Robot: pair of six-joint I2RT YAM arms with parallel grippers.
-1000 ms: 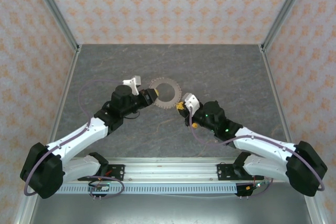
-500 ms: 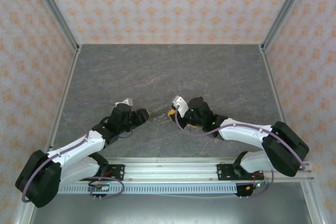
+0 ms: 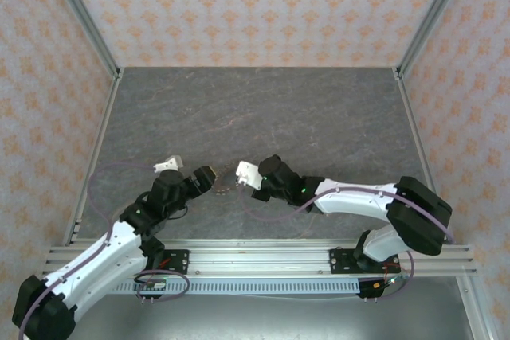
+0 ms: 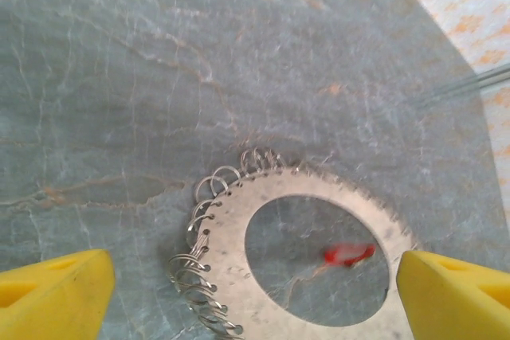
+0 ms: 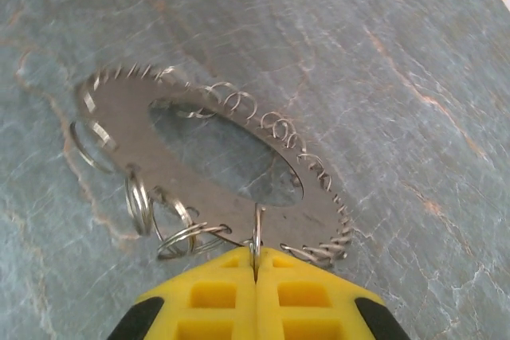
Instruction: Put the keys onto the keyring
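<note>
The keyring (image 4: 231,236) is a flat silver toothed disc with small wire rings (image 4: 195,264) hooked along its rim. It lies between my left gripper's (image 4: 255,288) yellow fingers (image 4: 56,288), which stand wide open at either side and do not touch it. A blurred red key (image 4: 348,255) shows through the disc's hole. My right gripper (image 5: 256,259) is shut on one small wire ring (image 5: 256,232) at the near rim of the keyring (image 5: 199,193). In the top view the keyring (image 3: 226,180) sits between the left gripper (image 3: 209,177) and right gripper (image 3: 241,181).
The grey marbled table (image 3: 319,117) is walled by patterned panels (image 3: 255,5) at the back and sides. A metal rail (image 3: 263,256) carrying both arm bases runs along the near edge, close behind the grippers.
Both arms have pulled back toward the near edge and leftward, carrying the keyring along. My left gripper has opened and let go of the disc. The right gripper stayed shut.
</note>
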